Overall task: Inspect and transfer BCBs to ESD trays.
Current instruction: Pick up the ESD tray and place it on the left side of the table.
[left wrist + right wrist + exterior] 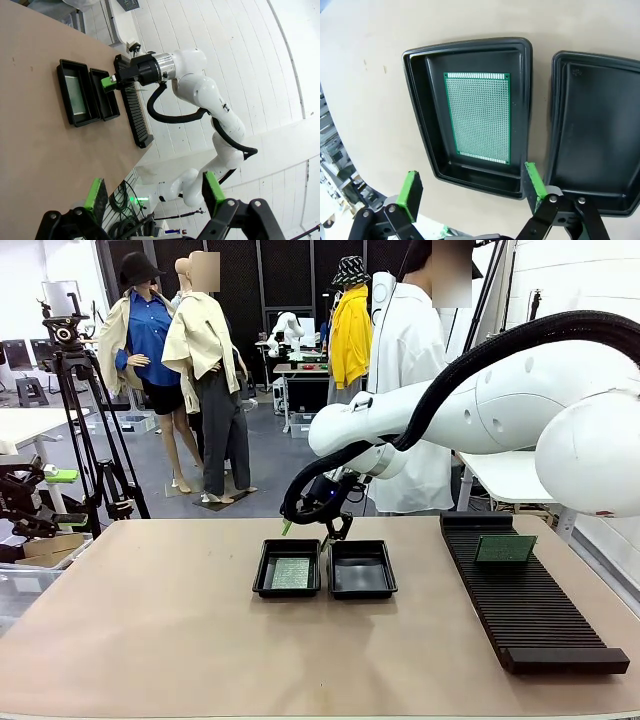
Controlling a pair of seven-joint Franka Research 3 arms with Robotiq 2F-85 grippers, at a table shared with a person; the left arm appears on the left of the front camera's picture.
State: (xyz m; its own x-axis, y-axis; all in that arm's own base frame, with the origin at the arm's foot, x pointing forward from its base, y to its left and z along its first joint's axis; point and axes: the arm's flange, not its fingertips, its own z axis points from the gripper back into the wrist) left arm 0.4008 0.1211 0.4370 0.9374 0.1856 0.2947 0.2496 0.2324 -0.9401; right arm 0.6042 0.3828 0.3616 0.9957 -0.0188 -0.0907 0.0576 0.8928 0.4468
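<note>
Right gripper [313, 530]: hanging over the far edge of the two trays, near the gap between them; fingers apart, holding nothing, green pads clear of both rims.
Left gripper [154, 196]: off toward the table's left side, well apart from the trays, facing across the top at them; fingers spread wide, nothing between the pads.
Left tray [262, 585]: flat on the table about midway across, long side just beside the right tray.
Board [477, 117]: lying flat on the left tray's floor, roughly centred, long edges parallel with the tray walls, perforated green face up.
Right tray [362, 572]: flat on the table, bare glossy black floor showing.
Rack [530, 615]: long, black and ribbed, on the table's right part, well apart from the trays.
Second board [505, 548]: propped at the rack's far end, face toward the robot's side.
Table [150, 620]: plain tan top.
Mannequin [415, 370]: in a white shirt, standing at the far side behind the right arm.
</note>
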